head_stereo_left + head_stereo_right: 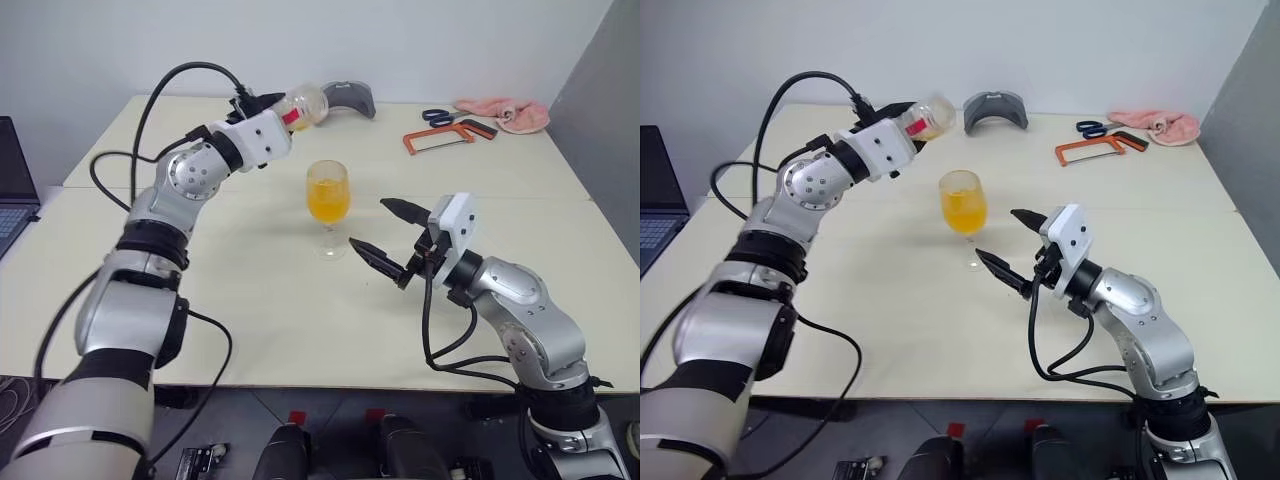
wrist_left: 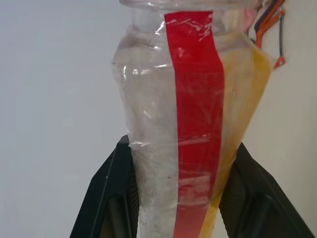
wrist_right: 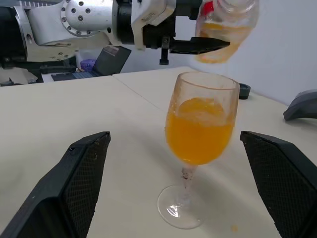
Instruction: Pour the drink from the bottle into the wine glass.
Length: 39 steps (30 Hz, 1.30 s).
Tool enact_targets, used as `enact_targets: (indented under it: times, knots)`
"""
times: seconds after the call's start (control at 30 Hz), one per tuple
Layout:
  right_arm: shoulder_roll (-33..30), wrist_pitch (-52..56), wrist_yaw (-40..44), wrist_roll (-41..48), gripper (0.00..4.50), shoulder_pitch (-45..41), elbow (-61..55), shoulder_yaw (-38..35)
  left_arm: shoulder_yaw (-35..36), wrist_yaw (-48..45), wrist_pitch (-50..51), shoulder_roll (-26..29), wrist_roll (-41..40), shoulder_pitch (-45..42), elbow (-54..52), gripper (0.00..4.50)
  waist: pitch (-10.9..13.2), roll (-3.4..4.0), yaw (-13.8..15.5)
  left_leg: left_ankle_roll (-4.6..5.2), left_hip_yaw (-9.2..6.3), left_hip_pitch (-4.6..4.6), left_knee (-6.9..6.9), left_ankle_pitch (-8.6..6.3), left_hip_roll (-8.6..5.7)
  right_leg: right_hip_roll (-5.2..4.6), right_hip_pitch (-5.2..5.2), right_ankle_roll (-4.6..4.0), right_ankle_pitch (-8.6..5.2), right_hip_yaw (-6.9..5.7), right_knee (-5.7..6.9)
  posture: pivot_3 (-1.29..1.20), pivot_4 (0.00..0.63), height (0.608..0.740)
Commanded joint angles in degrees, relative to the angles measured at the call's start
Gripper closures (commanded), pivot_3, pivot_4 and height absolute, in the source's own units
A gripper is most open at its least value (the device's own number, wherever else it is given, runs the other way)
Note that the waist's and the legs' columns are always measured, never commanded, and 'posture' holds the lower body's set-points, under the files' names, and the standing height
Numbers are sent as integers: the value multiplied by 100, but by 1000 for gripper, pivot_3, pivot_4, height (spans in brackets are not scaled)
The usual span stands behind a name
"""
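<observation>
On the table [image 1: 300, 340], the left gripper [image 1: 262, 103] was clamped on the bottle [image 1: 303, 104], held nearly level above and just left of the glass [image 1: 327, 205]. Near and right of the glass, the right gripper [image 1: 388, 233] gaped empty. Orange drink [image 1: 327, 203] half filled the glass, standing mid-table.
</observation>
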Motion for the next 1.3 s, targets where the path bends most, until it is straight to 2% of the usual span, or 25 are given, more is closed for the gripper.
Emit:
enact_targets:
  times: [0.03, 0.13, 0.33, 0.47, 0.63, 1.03, 1.3]
  knots:
    - [-79, -83, 207, -13, 0, -203, -146, 123, 659, -374, 982, -9, -919, 258, -814, 2811, -1, 1, -35, 0, 0, 0, 0, 0, 0, 0, 0, 0, 0, 1, 1, 0, 150, 740]
    - [-223, 213, 467, 115, 0, -316, -234, 332, 1051, -429, 1843, 47, -1349, 731, -1333, 2811, -2, 1, -106, 0, -8, 8, -2, 0, 3, 1, 0, 0, 0, 4, 5, 0, 150, 740]
    - [114, 1309, 184, 310, 0, -865, -337, 754, 1950, -473, 3465, 293, -2207, 1994, -2278, 2811, -2, 1, -219, -1, -40, 13, 1, 1, 12, 1, -1, 0, 0, 3, 25, 0, 150, 740]
    - [351, 1611, 55, 237, 0, -1124, -263, 975, 2278, -458, 3914, 370, -2488, 2499, -2505, 2811, -6, -6, -182, -1, -62, 9, 7, 1, 13, -1, -3, -1, 0, -8, 34, 0, 150, 740]
    - [629, 1581, -72, -17, 0, -1385, 45, 1230, 2584, -566, 3983, 323, -2772, 2915, -2459, 2811, -12, -15, -97, -1, -69, 3, 21, 1, 5, -14, 2, 0, 0, -14, 32, 0, 150, 740]
    - [823, 1429, -77, -282, 0, -1529, 316, 1251, 2565, -814, 3171, 203, -2686, 3035, -1705, 2811, -16, -21, -34, 2, -66, 5, 20, -1, 5, -12, 2, -1, 0, -14, 31, 0, 150, 740]
    - [836, 1443, -101, -373, 0, -1501, 318, 1216, 2587, -935, 3017, 177, -2754, 3140, -1735, 246, -16, -21, -35, 16, -67, 6, 19, -9, 6, -12, 2, -1, 0, -14, 31, 0, 150, 740]
